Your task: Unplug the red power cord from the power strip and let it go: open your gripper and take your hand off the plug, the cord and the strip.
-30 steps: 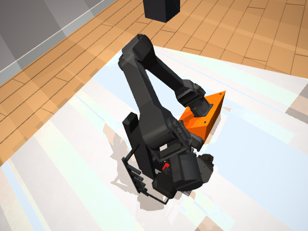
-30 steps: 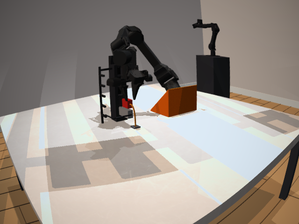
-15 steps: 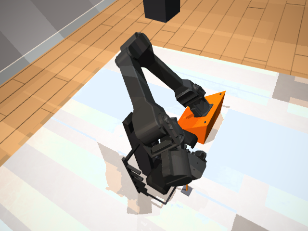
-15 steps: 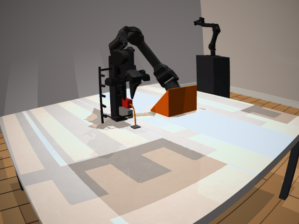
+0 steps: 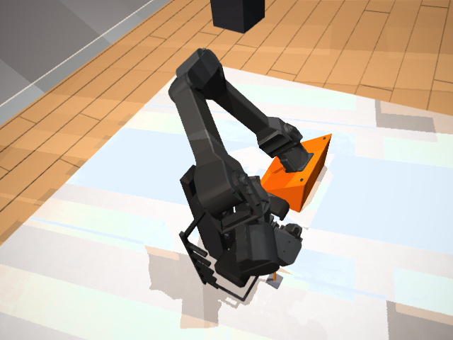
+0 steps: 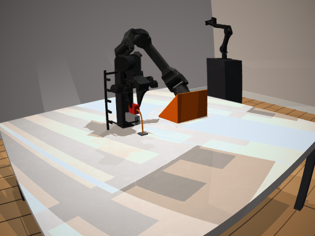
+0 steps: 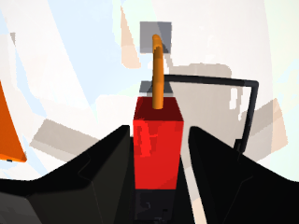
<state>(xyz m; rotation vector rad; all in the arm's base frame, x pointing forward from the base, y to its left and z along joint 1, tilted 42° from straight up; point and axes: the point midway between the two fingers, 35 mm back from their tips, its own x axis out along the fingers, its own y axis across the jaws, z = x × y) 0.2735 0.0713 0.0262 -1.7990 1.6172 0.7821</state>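
The red plug (image 6: 133, 109) (image 7: 158, 154) is at the low front of the upright black power strip (image 6: 120, 106) (image 5: 209, 234). Its black end points to the strip; the joint is hidden. An orange cord (image 6: 141, 120) (image 7: 158, 75) (image 5: 274, 276) runs from its outer end to a small grey pad (image 6: 142, 133) (image 7: 146, 29) (image 5: 277, 282). My gripper (image 6: 135, 104) (image 7: 159, 133) reaches down with one finger on each side of the plug. It is partly open, with gaps showing beside the plug in the wrist view. In the top view my arm hides plug and fingertips.
A thin black frame with pegs (image 6: 106, 101) (image 5: 231, 294) (image 7: 210, 80) stands beside the strip. A grey block (image 6: 132, 118) is under the plug. My arm's orange wedge base (image 5: 292, 194) (image 6: 192, 106) is nearby. Another arm on a black pedestal (image 6: 223, 78) (image 5: 233, 16) stands far back.
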